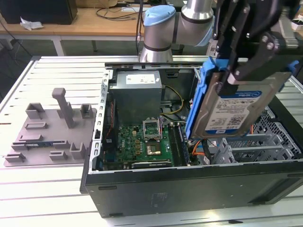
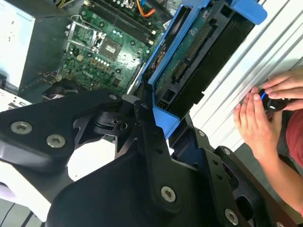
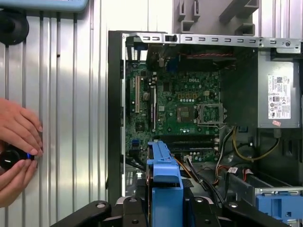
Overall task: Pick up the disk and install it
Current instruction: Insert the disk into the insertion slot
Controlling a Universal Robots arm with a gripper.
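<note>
**Disk lifted and held over the open case, not yet seated**

The black two-finger gripper (image 1: 246, 71) is clamped tight on the disk (image 1: 232, 111). This is a flat silver hard drive with a white-and-blue label and a blue plastic bracket round its edges. The disk hangs tilted in the air with its label facing the exterior camera. It is above the part of the open black computer case (image 1: 189, 191) on the exterior view's right, and only the fingers touch it.

By the look of it, the pick-up is done and the work stands at carrying and aligning for the install. Seating the disk would call for taking out the tilt. The blue bracket would also need squaring to the grey perforated metal drive cage (image 1: 265, 142) at the near corner of the case on the exterior view's right.

The room there is tight. The cage walls and the case's black rim hem in the slot. A bundle of orange and coloured cables (image 1: 195, 149) lies just beside the cage, between it and the green motherboard (image 1: 142, 142). The grey metal power-supply box (image 1: 137, 90) stands at the far side, well apart from the disk.

Above the case the air is open. A person's hands (image 3: 16, 137) rest on the slatted metal table (image 1: 47, 203) beside the case, around a small black knob (image 3: 12, 158). A grey plastic fixture plate (image 1: 52, 132) lies well off on the exterior view's left.
</note>
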